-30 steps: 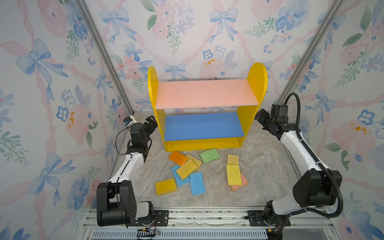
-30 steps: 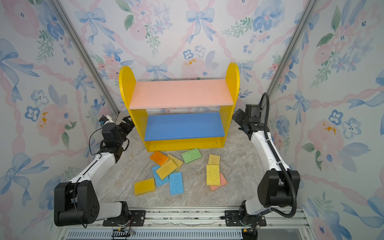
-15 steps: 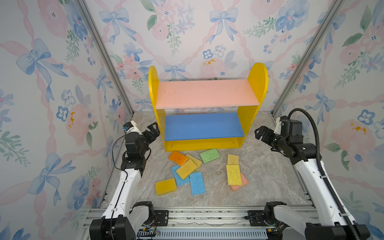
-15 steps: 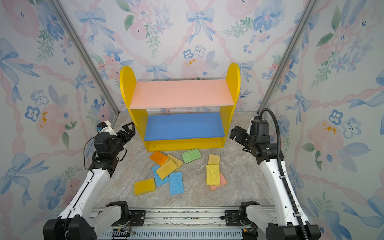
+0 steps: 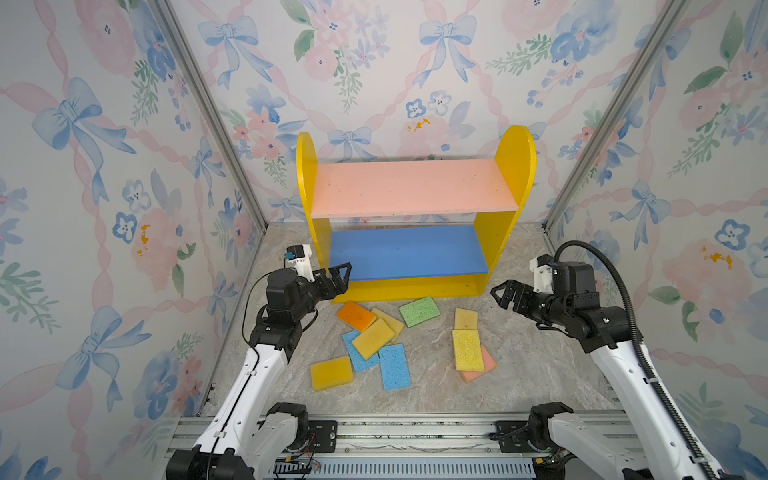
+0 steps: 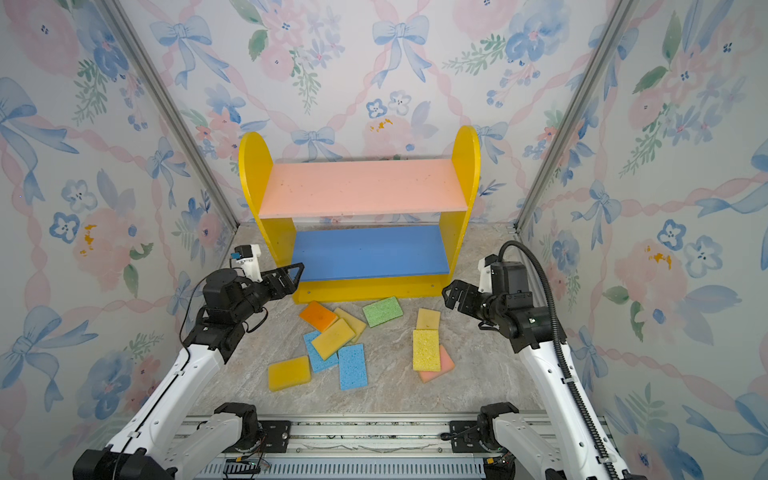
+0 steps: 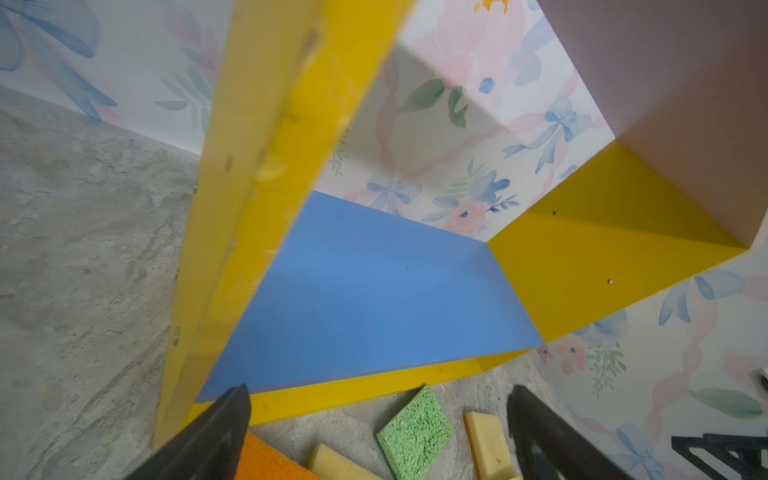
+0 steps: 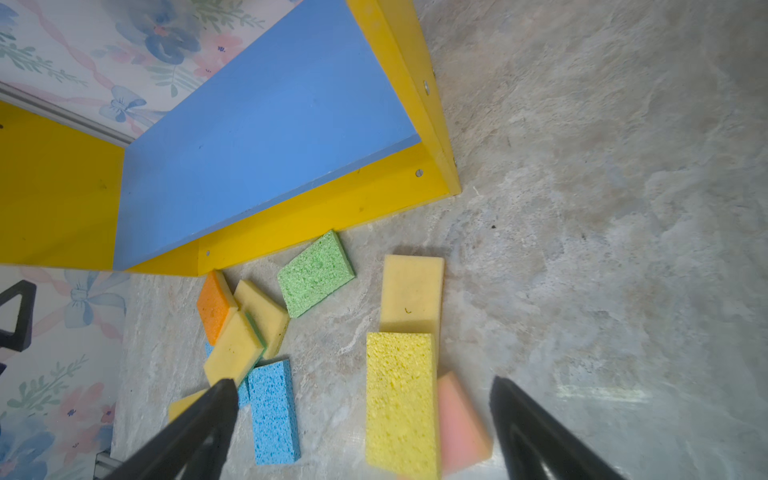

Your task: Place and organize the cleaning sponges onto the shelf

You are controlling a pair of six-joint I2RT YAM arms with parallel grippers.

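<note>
The shelf (image 5: 513, 166) stands at the back, its pink upper board (image 5: 411, 187) and blue lower board (image 5: 407, 253) both bare. Several cleaning sponges lie on the floor in front of it: orange (image 5: 355, 316), green (image 5: 419, 311), yellow-orange (image 5: 373, 338), two blue (image 5: 394, 365), another yellow-orange (image 5: 331, 373), pale tan (image 5: 466, 319), and yellow (image 5: 468, 350) resting on pink (image 5: 484, 369). My left gripper (image 5: 338, 276) hangs open by the shelf's left front corner, above the orange sponge (image 7: 266, 461). My right gripper (image 5: 500, 293) is open and holds nothing, right of the shelf, above the yellow sponge (image 8: 401, 399).
Flowered walls close in the left, right and back sides. A metal rail (image 5: 415, 432) with both arm bases runs along the front edge. Bare marbled floor (image 5: 540, 361) lies to the right of the sponges.
Both arms have unfolded and swung their grippers away from the shelf's sides, forward and inward toward the sponges. Both stayed open. The sponges have not moved.
</note>
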